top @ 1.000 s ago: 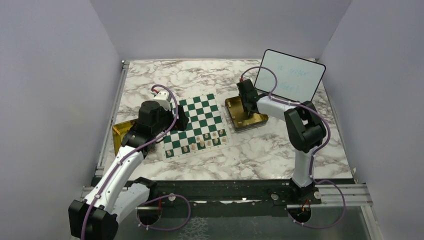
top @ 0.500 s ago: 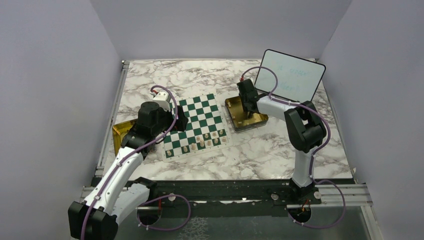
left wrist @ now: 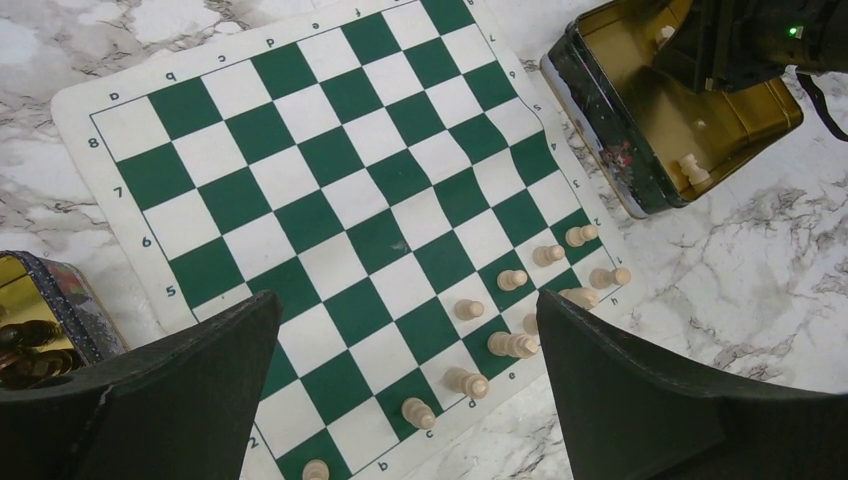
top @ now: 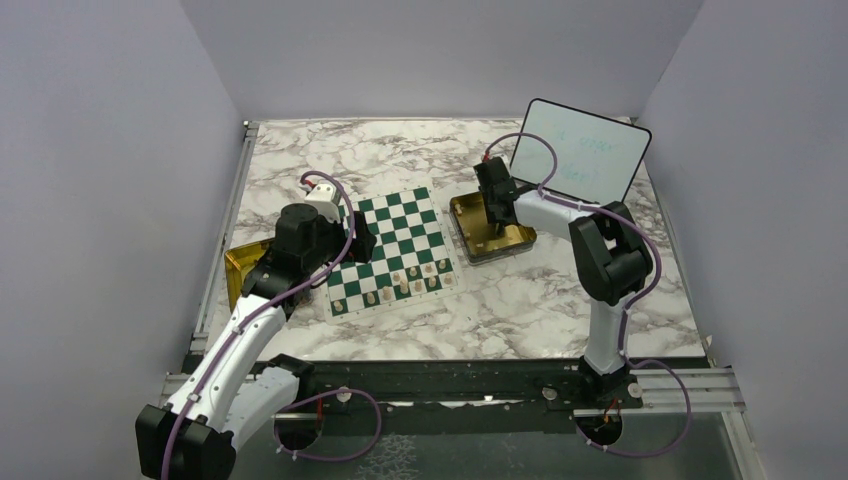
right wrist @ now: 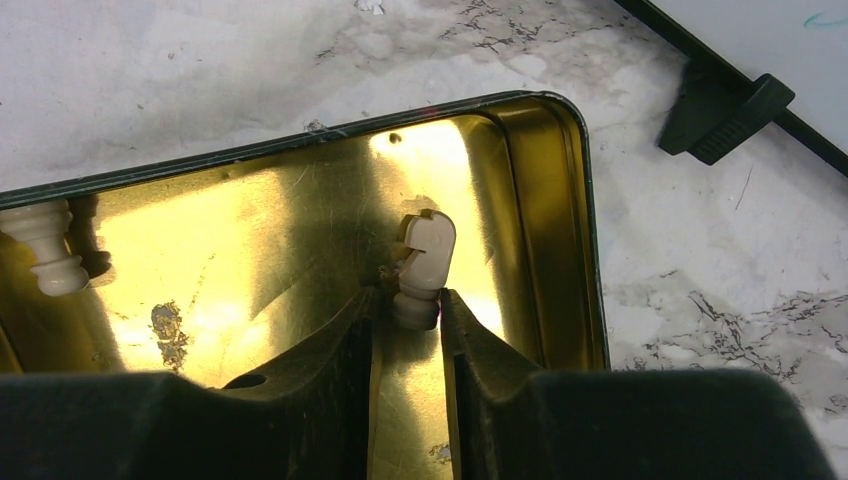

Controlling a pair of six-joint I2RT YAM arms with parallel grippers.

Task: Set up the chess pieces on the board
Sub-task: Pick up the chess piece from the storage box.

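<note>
The green-and-white board [top: 395,240] [left wrist: 340,190] lies mid-table, with several cream chess pieces [top: 400,285] [left wrist: 510,345] standing on its two near rows. Above the board's left side hovers my left gripper [top: 345,245] [left wrist: 407,305], jaws wide open and empty. My right gripper [top: 497,222] [right wrist: 408,305] reaches into the gold tin [top: 470,215] [right wrist: 545,180] right of the board. Its fingers are closing around the base of a cream knight [right wrist: 425,255]. Another cream piece [right wrist: 45,245] lies at the tin's left end.
A second gold tin [top: 240,270] [left wrist: 40,300] holding dark pieces sits left of the board, under my left arm. A framed whiteboard [top: 580,150] stands behind the right tin, its black foot [right wrist: 725,115] close to the tin's corner.
The right gripper's jaws have narrowed a little onto the knight inside the tin. The left arm has barely moved.
</note>
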